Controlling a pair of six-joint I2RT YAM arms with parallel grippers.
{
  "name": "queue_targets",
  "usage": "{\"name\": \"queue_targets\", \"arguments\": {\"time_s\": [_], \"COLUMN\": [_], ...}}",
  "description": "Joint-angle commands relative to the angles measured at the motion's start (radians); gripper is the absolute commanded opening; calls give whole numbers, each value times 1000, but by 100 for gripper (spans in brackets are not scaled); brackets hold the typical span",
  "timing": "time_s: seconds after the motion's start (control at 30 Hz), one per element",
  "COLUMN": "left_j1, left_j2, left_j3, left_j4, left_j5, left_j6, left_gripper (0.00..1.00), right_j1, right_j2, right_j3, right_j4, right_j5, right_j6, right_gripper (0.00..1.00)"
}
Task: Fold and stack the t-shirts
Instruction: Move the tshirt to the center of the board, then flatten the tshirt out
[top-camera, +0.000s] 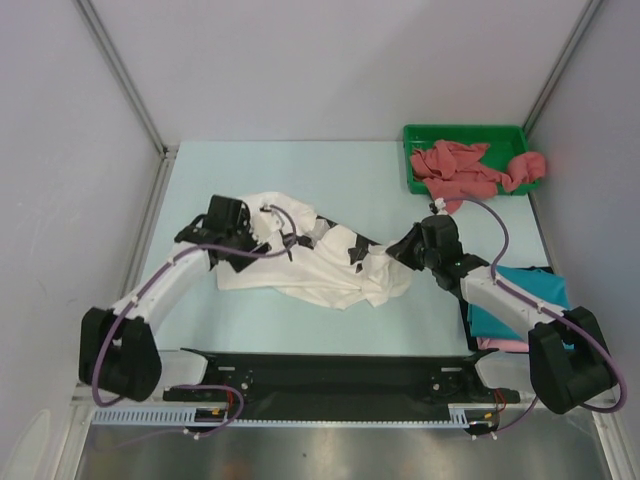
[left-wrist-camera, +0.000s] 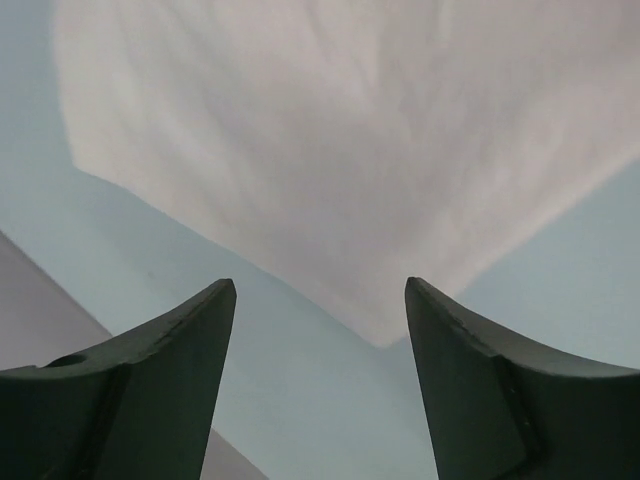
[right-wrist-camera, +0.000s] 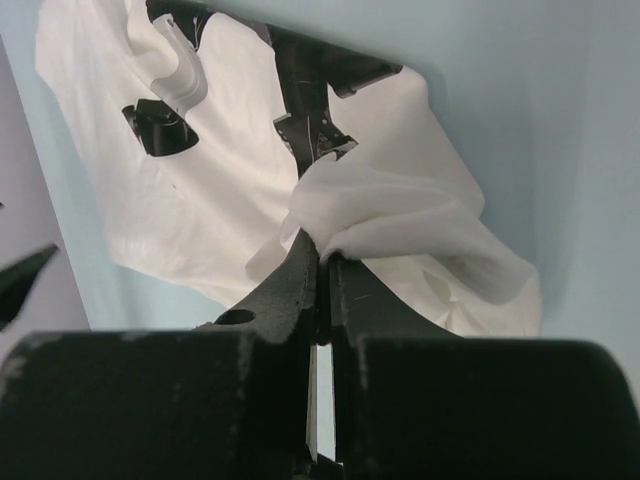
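The white t-shirt (top-camera: 315, 265) with black print lies rumpled in the middle of the table. My right gripper (top-camera: 400, 250) is shut on a fold at its right edge; in the right wrist view the cloth (right-wrist-camera: 390, 215) bunches at my closed fingertips (right-wrist-camera: 322, 250). My left gripper (top-camera: 245, 245) is at the shirt's left side, open and empty; in the left wrist view it (left-wrist-camera: 320, 295) hovers over a white corner (left-wrist-camera: 370, 170) of the shirt. Dusty red shirts (top-camera: 470, 168) fill the tray. A folded teal shirt (top-camera: 520, 300) lies on a pink one (top-camera: 500, 345) at the right.
The green plastic tray (top-camera: 465, 133) stands at the back right. Grey walls with metal posts close in the table on the left, back and right. The arm bases sit on a black rail (top-camera: 330, 375) at the near edge.
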Motion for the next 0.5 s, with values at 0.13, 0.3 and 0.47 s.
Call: {"name": "queue_targets", "arguments": {"time_s": [0.13,0.3,0.47], "left_j1": [-33,-53,-64], "left_j2": [-151,-59,-7], "left_j3": [-282,-322,-338], "left_j4": [79,193,202], "left_j5": [17,-52,-55], "left_j6": [100,68,54], "left_gripper": [82,80,33], "right_j1": [-19,-21,-22], "right_j2": [-37,-45,-95], "right_j3": [7,6,15], "right_j4": [27,27,-35], "right_j5": [13,3,19], "right_j6": [-20,-12,-22], "right_gripper": [0,0,0]}}
